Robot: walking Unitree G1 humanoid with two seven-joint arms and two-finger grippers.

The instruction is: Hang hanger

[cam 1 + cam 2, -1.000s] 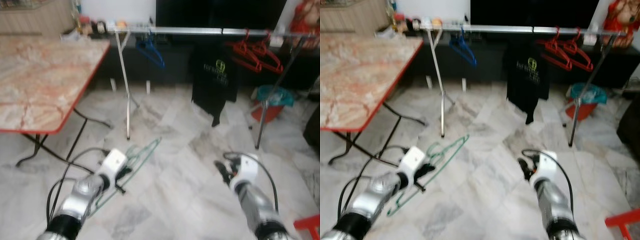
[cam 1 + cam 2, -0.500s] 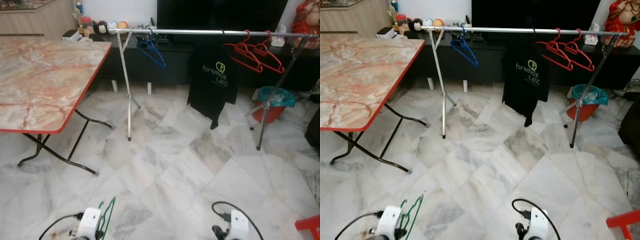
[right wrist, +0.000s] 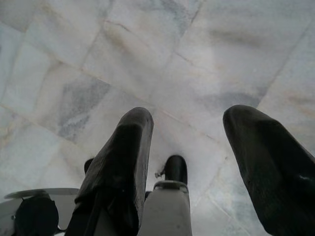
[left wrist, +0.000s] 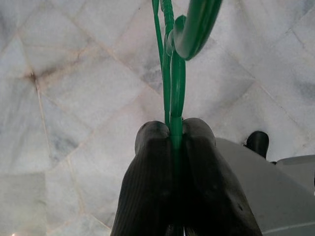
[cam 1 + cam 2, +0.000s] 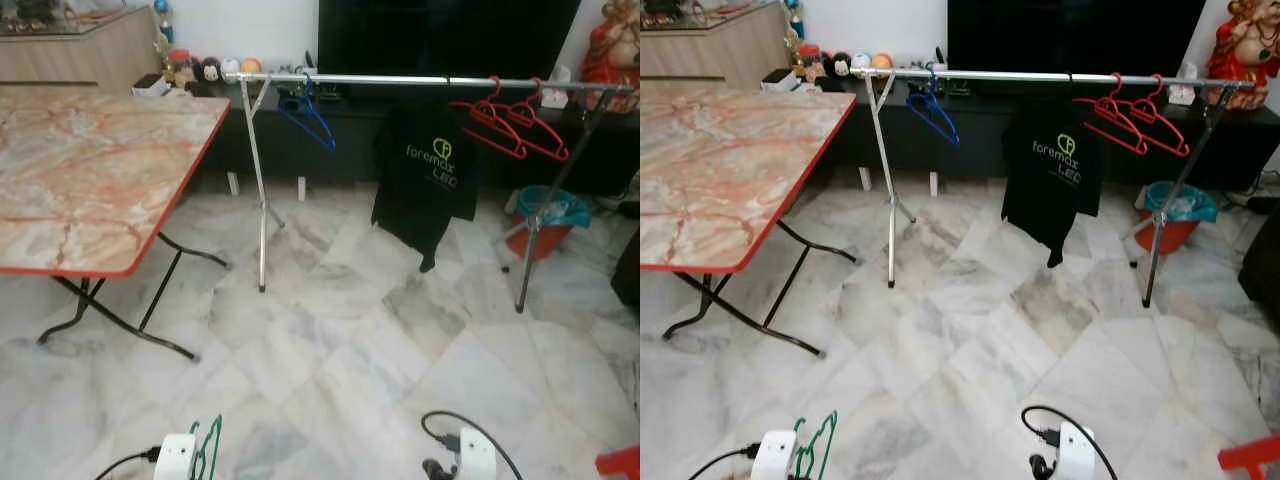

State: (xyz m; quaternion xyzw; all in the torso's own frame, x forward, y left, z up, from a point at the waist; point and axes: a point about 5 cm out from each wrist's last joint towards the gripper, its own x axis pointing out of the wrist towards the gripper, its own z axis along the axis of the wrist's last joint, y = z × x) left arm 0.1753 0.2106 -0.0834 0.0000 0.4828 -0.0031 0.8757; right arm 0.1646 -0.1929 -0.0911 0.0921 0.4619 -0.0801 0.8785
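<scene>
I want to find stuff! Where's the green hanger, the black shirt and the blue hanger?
green hanger [image 4: 171, 83]: left wrist view, on its thin wires just above the left gripper's fingers.
black shirt [image 5: 423, 175]: left eye view, middle of the cloth, by the print.
blue hanger [image 5: 312, 118]: left eye view, on its sloping arm.

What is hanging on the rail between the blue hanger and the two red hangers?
A black T-shirt with a green logo hangs on the silver metal rail, between the blue plastic hanger and the two red plastic hangers, in both eye views.
</scene>
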